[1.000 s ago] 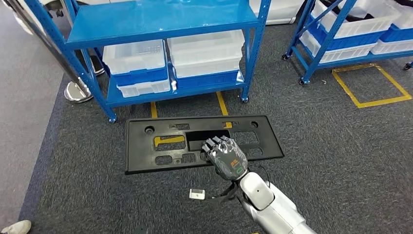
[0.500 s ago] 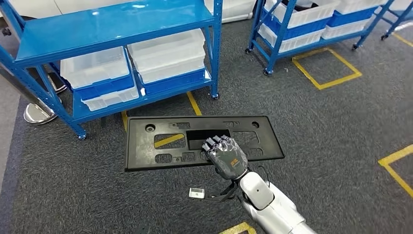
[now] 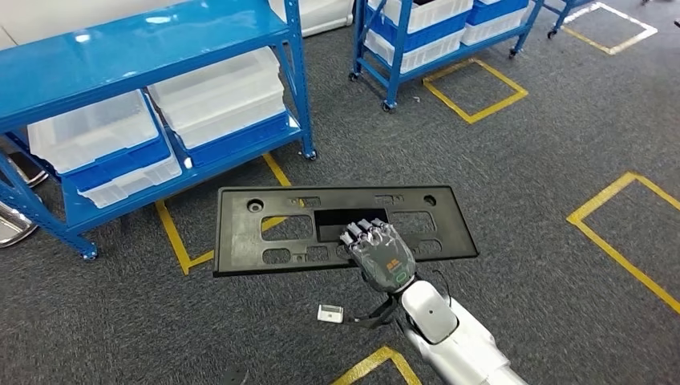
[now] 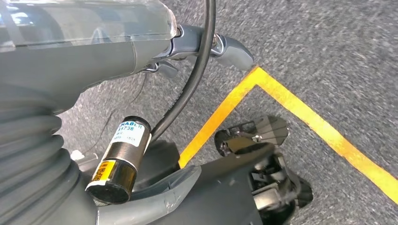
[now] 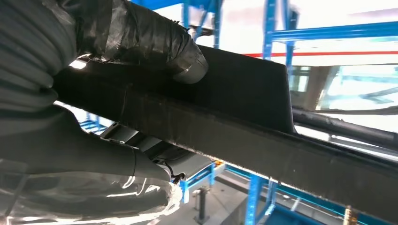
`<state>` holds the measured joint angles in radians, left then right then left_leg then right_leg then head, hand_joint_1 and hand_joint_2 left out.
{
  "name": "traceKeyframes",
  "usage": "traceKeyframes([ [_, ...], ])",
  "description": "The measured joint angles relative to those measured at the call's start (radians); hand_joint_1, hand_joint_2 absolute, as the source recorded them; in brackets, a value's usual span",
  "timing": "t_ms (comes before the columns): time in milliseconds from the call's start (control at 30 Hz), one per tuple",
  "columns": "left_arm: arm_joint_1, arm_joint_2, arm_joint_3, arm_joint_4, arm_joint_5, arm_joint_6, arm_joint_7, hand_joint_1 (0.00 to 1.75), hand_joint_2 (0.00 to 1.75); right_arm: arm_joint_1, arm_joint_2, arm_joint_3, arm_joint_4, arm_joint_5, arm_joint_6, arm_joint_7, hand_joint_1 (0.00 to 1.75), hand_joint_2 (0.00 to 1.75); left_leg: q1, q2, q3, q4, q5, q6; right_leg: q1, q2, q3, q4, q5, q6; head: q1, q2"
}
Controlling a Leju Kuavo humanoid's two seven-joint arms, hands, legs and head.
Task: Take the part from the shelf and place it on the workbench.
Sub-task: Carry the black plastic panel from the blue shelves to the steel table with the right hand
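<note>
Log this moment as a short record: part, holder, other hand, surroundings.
part: black panel, flat, carried above the carpet
holder: right robot hand, fingers through the panel's middle slot, thumb under the panel
other hand: left robot hand, hanging over the floor, grip unclear
surroundings: blue shelf with white bins; yellow floor lines
</note>
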<state>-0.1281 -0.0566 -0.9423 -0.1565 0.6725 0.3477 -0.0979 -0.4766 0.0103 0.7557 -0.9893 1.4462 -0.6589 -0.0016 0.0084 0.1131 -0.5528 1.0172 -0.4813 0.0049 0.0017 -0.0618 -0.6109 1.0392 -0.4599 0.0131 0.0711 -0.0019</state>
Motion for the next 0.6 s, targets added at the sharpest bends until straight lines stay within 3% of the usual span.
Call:
traceKeyframes([
  [67,-0.003,-0.001,0.0,0.0,0.0,0.0,0.001,0.0,1.75,-0.001,-0.005,-0.002,-0.001,0.004,0.004,0.001,1.68,1.75,0.002,0.003,0.002,0.003,-0.006,-0.012,-0.001,0.023,-0.003,-0.004,0.005,-0.014,0.0,0.0],
  [100,-0.004,-0.002,-0.001,0.0,0.0,0.0,0.001,0.0,1.75,-0.002,-0.008,-0.003,-0.001,0.005,0.006,0.001,1.68,1.75,0.006,-0.017,-0.003,0.018,-0.02,-0.017,-0.003,0.034,-0.004,-0.006,0.009,-0.022,0.0,0.0],
  [167,-0.003,-0.002,-0.001,0.0,0.0,0.0,0.002,0.0,1.75,-0.006,-0.009,-0.004,-0.003,0.006,0.009,0.001,1.68,1.75,0.01,-0.074,-0.04,0.107,-0.079,-0.021,-0.007,0.056,-0.006,-0.01,0.016,-0.034,0.0,0.0],
  [233,0.001,-0.002,-0.001,0.0,0.001,0.0,0.003,0.0,1.75,-0.007,-0.01,-0.004,-0.004,0.007,0.011,0.001,1.68,1.75,0.01,-0.1,-0.099,0.238,-0.139,-0.02,-0.003,0.082,-0.009,-0.01,0.019,-0.04,0.0,0.0],
  [267,0.003,-0.002,-0.001,0.0,0.002,0.0,0.004,0.0,1.75,-0.007,-0.01,-0.004,-0.004,0.008,0.012,0.001,1.68,1.75,0.009,-0.103,-0.118,0.278,-0.147,-0.018,-0.001,0.096,-0.01,-0.009,0.02,-0.042,0.0,0.0],
  [300,0.003,-0.002,-0.001,0.0,0.001,0.002,0.003,0.0,1.75,-0.007,-0.011,-0.004,-0.004,0.008,0.015,0.001,1.68,1.75,0.009,-0.105,-0.122,0.284,-0.136,-0.015,0.002,0.111,-0.011,-0.007,0.02,-0.043,0.0,0.0],
  [367,0.002,-0.004,-0.002,0.0,0.0,0.007,0.002,0.0,1.75,-0.008,-0.012,-0.004,-0.005,0.008,0.022,0.0,1.68,1.75,0.007,-0.121,-0.08,0.19,-0.067,-0.004,0.005,0.141,-0.012,-0.003,0.021,-0.043,0.0,0.0],
  [433,0.001,-0.005,-0.004,0.0,-0.001,0.016,0.001,0.0,1.75,-0.012,-0.012,-0.004,-0.006,0.008,0.028,0.0,1.68,1.75,0.008,-0.179,-0.028,0.073,-0.015,0.009,0.003,0.166,-0.018,0.003,0.023,-0.038,0.001,0.0],
  [500,-0.001,-0.008,-0.009,0.0,-0.002,0.025,0.002,0.0,1.75,-0.013,-0.012,-0.004,-0.006,0.008,0.032,0.0,1.68,1.75,0.005,-0.212,-0.011,0.026,-0.009,0.014,-0.006,0.19,-0.032,0.006,0.03,-0.025,0.0,0.0],
  [567,-0.003,-0.013,-0.013,0.0,-0.006,0.03,0.007,0.0,1.75,-0.011,-0.013,-0.004,-0.006,0.008,0.035,0.0,1.68,1.75,0.004,-0.188,-0.007,0.009,-0.004,0.017,-0.011,0.208,-0.042,0.003,0.038,-0.01,-0.002,0.0],
  [600,-0.003,-0.016,-0.014,0.0,-0.009,0.031,0.011,0.0,1.75,-0.011,-0.015,-0.004,-0.007,0.008,0.035,0.0,1.68,1.75,0.006,-0.174,-0.004,0.0,0.001,0.022,-0.008,0.194,-0.046,0.008,0.034,-0.004,-0.001,0.0],
])
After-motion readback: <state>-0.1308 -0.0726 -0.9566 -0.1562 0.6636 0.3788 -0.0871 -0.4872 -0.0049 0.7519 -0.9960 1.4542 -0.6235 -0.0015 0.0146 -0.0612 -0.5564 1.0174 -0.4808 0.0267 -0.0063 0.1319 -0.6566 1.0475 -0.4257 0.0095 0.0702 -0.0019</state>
